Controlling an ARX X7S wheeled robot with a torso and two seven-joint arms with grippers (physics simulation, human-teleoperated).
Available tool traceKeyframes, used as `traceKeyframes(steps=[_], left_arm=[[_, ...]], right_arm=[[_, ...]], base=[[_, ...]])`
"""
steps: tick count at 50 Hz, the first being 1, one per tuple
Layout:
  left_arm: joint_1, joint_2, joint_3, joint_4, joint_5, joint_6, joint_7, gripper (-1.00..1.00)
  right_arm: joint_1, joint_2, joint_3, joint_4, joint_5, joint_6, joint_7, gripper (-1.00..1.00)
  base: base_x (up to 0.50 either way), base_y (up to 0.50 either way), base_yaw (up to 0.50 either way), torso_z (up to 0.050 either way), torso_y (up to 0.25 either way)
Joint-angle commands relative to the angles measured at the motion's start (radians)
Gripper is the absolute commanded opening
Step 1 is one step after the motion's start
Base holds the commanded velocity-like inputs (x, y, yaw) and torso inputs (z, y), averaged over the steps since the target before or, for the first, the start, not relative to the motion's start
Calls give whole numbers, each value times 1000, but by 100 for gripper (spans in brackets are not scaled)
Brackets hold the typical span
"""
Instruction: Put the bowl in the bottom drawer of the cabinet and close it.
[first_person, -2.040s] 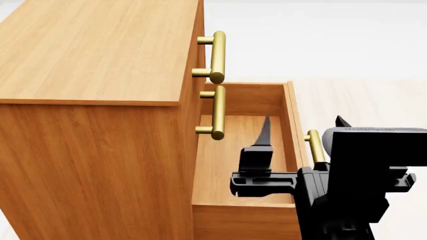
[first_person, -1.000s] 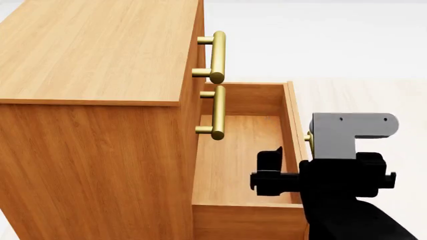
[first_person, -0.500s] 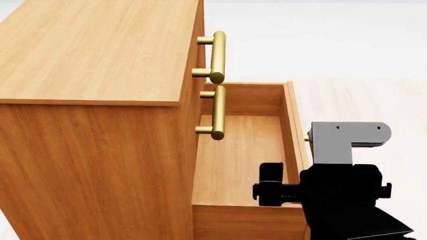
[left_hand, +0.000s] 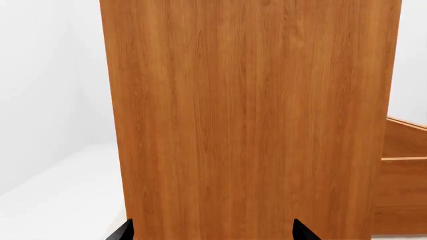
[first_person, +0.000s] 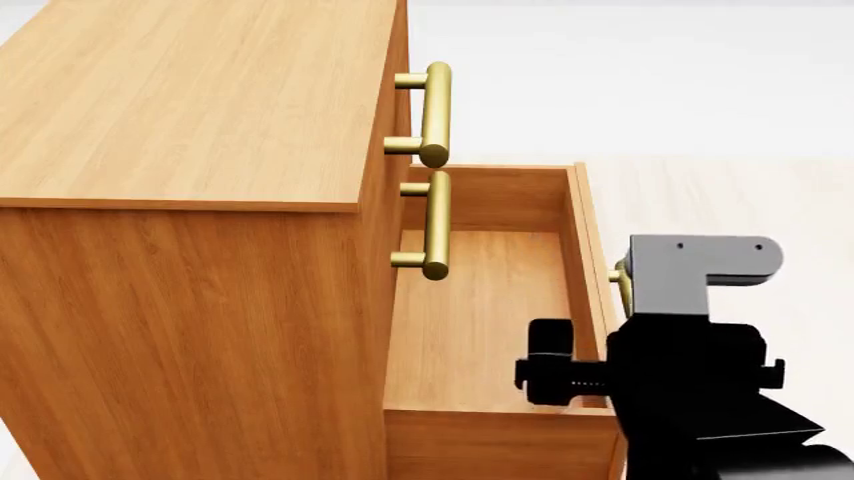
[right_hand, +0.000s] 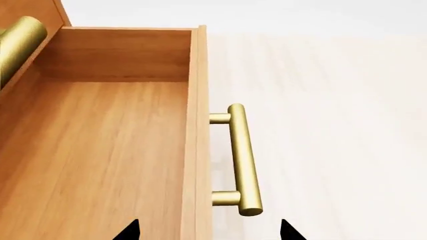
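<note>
head view, left to right: the cabinet (first_person: 200, 200) fills the left side, orange-brown wood grain, top face and side panel showing. at its front edge two brass handles (first_person: 434, 115) of the upper drawers stick out, one above the other. the bottom drawer (first_person: 461, 320) stands pulled out, floor bare wood, nothing lying in it. its own brass handle (first_person: 621, 285) sits on the outer face, mostly hidden behind the right arm. the right tool (right_hand: 208, 231) hangs over the drawer's front wall; in the right wrist view its two black tips stand apart, one over the drawer floor, the other on the handle side, the front wall between them.

left wrist view: the left tool (left_hand: 212, 232) faces the cabinet's flat side panel, two black tips spread apart at the frame edge, gripping nothing. a corner of the drawer shows past the panel.

the bowl is not seen in any view. pale floor (first_person: 747, 190) lies right of the drawer.
</note>
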Motion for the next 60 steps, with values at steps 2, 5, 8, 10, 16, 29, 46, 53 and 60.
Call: traceKeyframes(steps=[2,5,8,10,16,29,46,53,60], left_arm=[[-1,-6,4,8,-4,-6,-6,100],[-1,-8,5,8,-3,-6,-8,100],[-2,-9,6,8,-4,-7,-9,100],[-2,-9,7,8,-4,-6,-10,100],[-1,-8,12,-8,2,9,-12,100],[-6,-12,16,-14,-1,13,-17,100],[-6,-17,22,-11,-2,12,-26,100],[-6,-21,23,-5,-4,8,-29,100],[-4,-27,23,10,-7,-5,-33,100]], right_arm=[[21,8,-8,77,-18,-42,-7,100],[21,9,-10,98,-24,-58,-9,100],[21,12,-13,102,-27,-67,-10,100],[25,14,-12,103,-26,-67,-10,100],[36,17,-17,127,-20,-46,-18,100],[51,22,-18,206,-41,-87,-12,100],[48,45,-21,240,-61,-136,-10,100],[45,51,-18,253,-65,-148,-8,100],[39,56,-20,266,-74,-168,-5,100]], base=[[0,0,0,0,0],[0,0,0,0,0],[0,0,0,0,0],[0,0,0,0,0],[0,0,0,0,0],[0,0,0,0,0],[0,0,0,0,0],[0,0,0,0,0],[0,0,0,0,0]])
